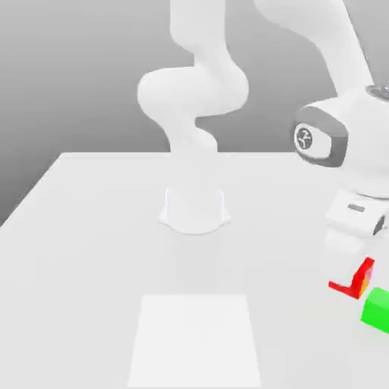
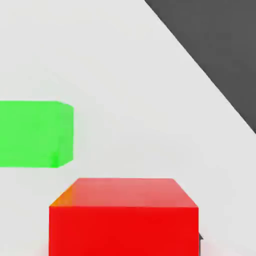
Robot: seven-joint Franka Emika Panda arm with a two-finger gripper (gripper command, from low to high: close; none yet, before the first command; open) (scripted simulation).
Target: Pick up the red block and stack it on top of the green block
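Note:
At the exterior view's right, my gripper [image 1: 346, 273] points down at the table and is shut on the red block [image 1: 366, 272]. Its white fingers cover most of that block, leaving a red corner and one side showing. The green block [image 1: 377, 309] rests on the table just beside it, toward the front right edge of that view. In the hand view the red block [image 2: 124, 217] sits very close to the camera, with the green block [image 2: 32, 134] a short gap away from it.
The arm's round white base [image 1: 194, 209] stands at the middle of the white table [image 1: 83, 251]. A paler rectangular patch [image 1: 196, 338] lies near the front. In the hand view the table's edge [image 2: 200, 62] runs diagonally against a dark background not far from the blocks.

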